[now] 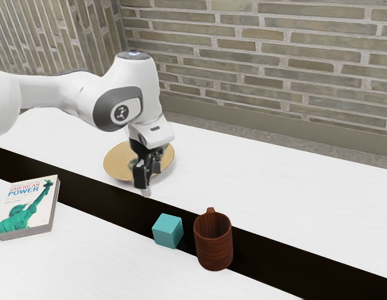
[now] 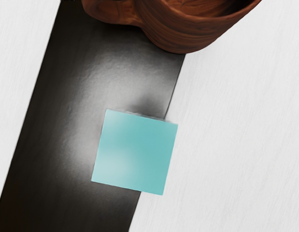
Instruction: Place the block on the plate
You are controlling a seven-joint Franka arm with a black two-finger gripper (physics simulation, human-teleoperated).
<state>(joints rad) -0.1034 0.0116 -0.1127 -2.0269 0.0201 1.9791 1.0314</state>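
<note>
One dark reddish-brown mug with wood grain stands nearest, upright in the lower middle of the exterior view and a little to its right, its handle turned toward the far side. Just beside it, toward the exterior view's left, sits the teal cube-shaped block, apart from the mug and off the plate; it straddles the edge between the black band and the white surface of the worktop. The wrist view also shows the block with open space around it, near the mug.

At the exterior view's lower left, a thick paperback book with "AMERICAN POWER" and a green statue on its cover lies flat.

Farther back, left of centre, the black two-finger tool points down above the worktop, its fingers apart and holding nothing. The white-and-grey arm reaches in from the left edge. Behind the tool, the round tan plate rests on the worktop, partly hidden. Beyond, a beige-grey brick wall spans the top.
</note>
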